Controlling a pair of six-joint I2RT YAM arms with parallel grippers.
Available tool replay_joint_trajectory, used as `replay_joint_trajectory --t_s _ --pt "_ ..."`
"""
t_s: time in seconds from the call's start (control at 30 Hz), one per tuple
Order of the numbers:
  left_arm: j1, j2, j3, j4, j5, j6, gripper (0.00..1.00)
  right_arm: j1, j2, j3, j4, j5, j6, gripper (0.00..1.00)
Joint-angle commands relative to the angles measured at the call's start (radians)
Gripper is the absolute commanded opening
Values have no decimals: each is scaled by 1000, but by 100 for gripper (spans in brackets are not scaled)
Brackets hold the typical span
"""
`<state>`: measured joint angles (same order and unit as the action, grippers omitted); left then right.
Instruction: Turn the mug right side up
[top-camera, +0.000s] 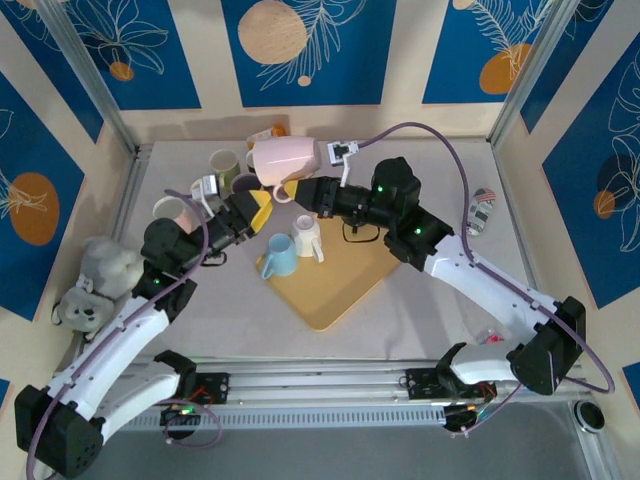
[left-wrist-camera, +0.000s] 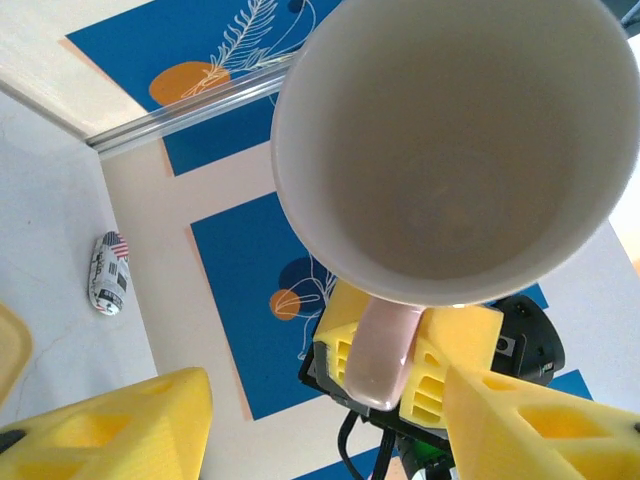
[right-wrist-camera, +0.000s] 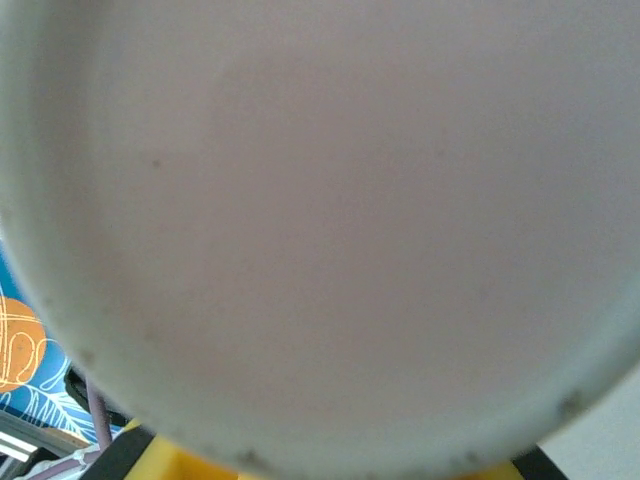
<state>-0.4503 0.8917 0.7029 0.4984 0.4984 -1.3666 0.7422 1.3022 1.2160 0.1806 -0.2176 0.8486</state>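
Worktop (top-camera: 230, 320) carries a tan tray (top-camera: 340, 295) at centre, with a blue cup (top-camera: 282, 258) and a white cup (top-camera: 307, 237) on its 10 o'clock end. The mug (top-camera: 287, 158) is off the surface, in the air at 12 o'clock from the tray near the back wall, lying roughly on its side. Right pincer (top-camera: 298, 192) reaches in from 3 o'clock and is clamped on the mug's handle, a yellow pad on each side. Left pincer (top-camera: 258, 212) sits at 7 o'clock of the mug and lower, jaws well apart, holding nothing, clear of the mug. Key relation: the long axis runs about 2-to-8 o'clock, mouth tipped down toward the left pincer. Judgement: the left arm has the turn; closing its jaws on the mug would let the right pincer open.
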Motion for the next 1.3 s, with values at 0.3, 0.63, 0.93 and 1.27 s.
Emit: replay_joint_trajectory --t_s 0.3,0.63,0.93,1.27 --pt "-18 24 108 -15 16 2 52 50 7 -36 242 31 116 0" --pt "-46 50 81 12 -22 0 33 46 39 -91 383 24 198 0" --pt "-65 39 61 53 -56 17 24 80 61 -128 450 62 178 0" --pt "-65 -42 51 -43 -105 211 0 87 65 -139 378 80 122 22"
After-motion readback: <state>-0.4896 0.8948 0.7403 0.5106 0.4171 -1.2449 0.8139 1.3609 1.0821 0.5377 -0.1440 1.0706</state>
